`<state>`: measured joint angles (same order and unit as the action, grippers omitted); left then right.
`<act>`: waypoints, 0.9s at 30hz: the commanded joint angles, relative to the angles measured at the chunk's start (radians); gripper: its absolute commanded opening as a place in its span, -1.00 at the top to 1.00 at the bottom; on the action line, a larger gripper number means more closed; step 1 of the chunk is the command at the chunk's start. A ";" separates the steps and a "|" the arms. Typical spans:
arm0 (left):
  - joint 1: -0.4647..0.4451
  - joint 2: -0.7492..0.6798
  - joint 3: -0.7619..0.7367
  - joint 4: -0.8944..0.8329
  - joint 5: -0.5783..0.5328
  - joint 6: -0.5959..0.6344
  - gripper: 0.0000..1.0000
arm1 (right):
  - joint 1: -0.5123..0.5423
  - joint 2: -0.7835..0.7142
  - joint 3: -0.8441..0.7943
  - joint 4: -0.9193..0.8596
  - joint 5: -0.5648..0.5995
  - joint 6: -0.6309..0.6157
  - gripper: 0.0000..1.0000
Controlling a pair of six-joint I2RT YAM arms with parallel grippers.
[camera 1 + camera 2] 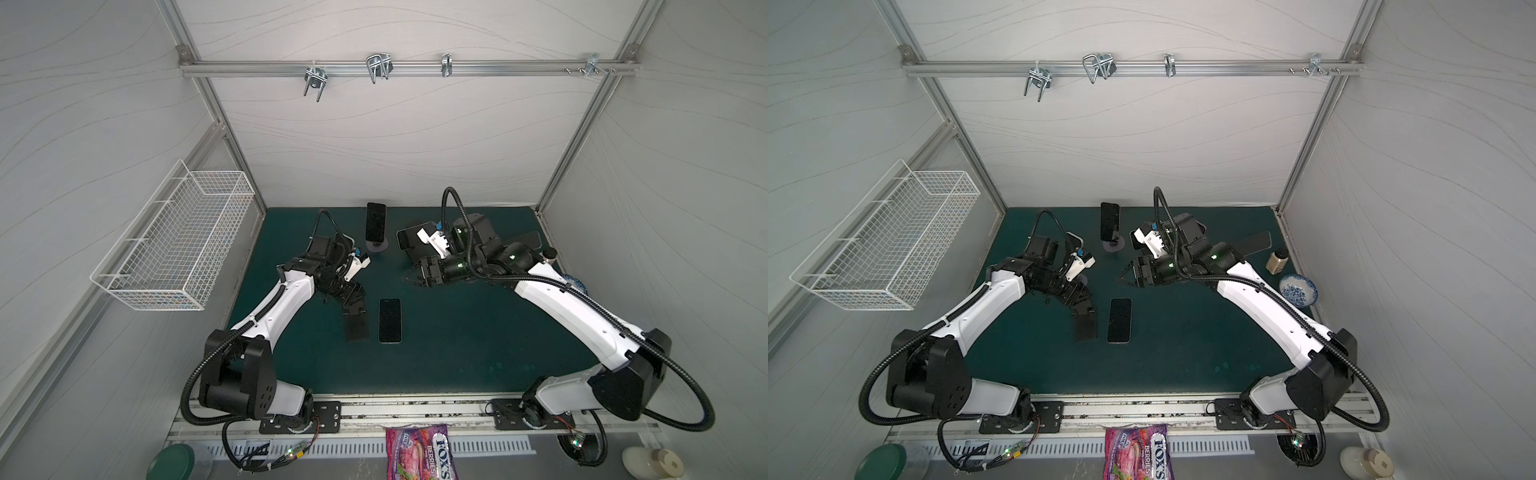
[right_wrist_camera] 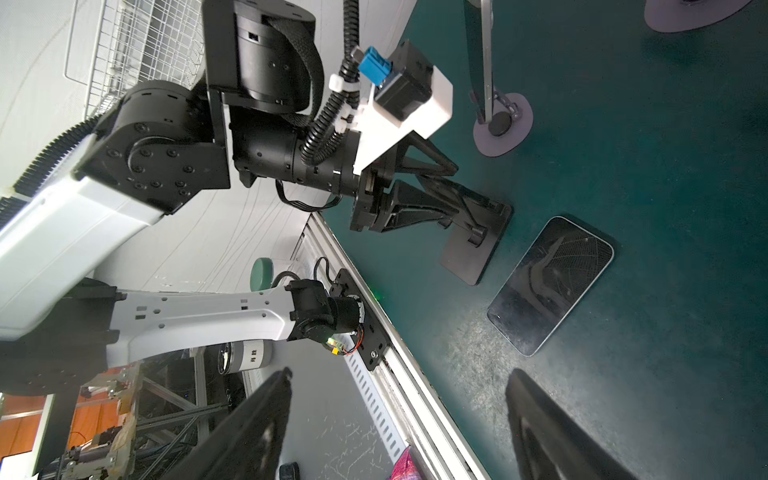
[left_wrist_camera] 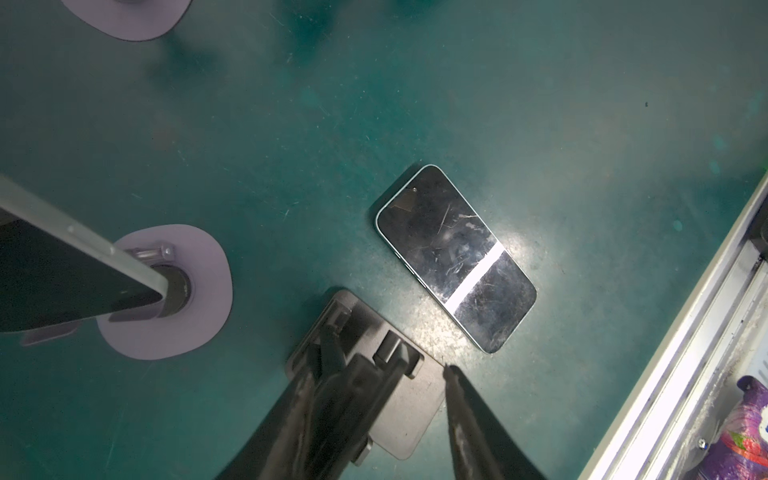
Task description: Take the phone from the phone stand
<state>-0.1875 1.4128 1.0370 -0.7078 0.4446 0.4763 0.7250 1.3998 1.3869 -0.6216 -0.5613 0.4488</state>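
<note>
phone (image 1: 390, 320) is lying flat, screen up, on the worktop (image 1: 457, 340), looking clear of the black phone stand (image 1: 356, 322): just beside it, not touching, long axes running parallel. left pincer (image 3: 386, 361) is sitting half-spread astride the stand's hinge, no firm clamp showing. phone is lying just off its outer finger, lengthwise along its reach. right pincer (image 1: 409, 280) is hanging wide and empty beyond the phone's far end. left arm's nearer.
</note>
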 commanded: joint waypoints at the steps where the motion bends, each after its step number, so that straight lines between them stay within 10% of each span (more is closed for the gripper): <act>1: 0.004 0.009 0.011 0.021 0.007 0.009 -0.02 | 0.008 -0.033 -0.014 -0.018 0.016 -0.002 -0.65; 27: -0.018 0.105 0.108 -0.092 -0.002 0.031 0.10 | 0.008 -0.065 -0.007 -0.057 0.069 -0.033 -0.71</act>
<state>-0.1974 1.4857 1.0782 -0.7330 0.4301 0.4774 0.7254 1.3594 1.3659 -0.6380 -0.5011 0.4435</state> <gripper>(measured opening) 0.453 0.853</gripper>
